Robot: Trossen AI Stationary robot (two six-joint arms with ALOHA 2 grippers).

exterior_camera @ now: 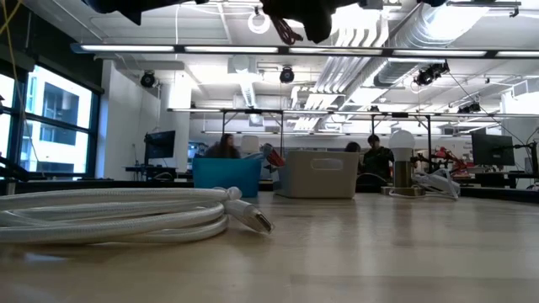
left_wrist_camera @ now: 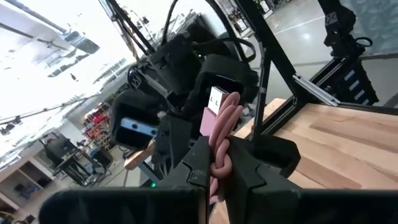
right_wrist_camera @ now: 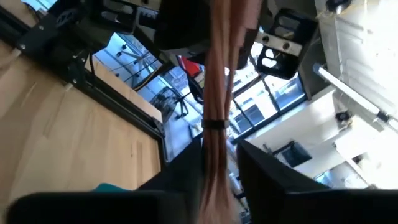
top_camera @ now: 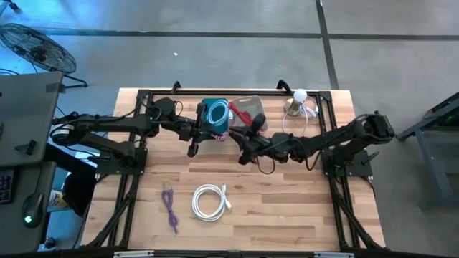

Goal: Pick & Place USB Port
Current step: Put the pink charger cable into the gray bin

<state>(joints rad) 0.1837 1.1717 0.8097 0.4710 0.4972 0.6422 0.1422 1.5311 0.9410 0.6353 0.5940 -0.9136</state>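
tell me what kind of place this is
Most likely a robotics lab or workshop: the low view shows exposed ceiling ducts, strip lights and more workbenches behind, with a wooden table on a concrete floor.

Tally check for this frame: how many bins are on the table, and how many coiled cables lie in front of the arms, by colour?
Blue bin: 1
Clear bin: 1
White coiled cable: 1
Purple cable: 1
Total: 4
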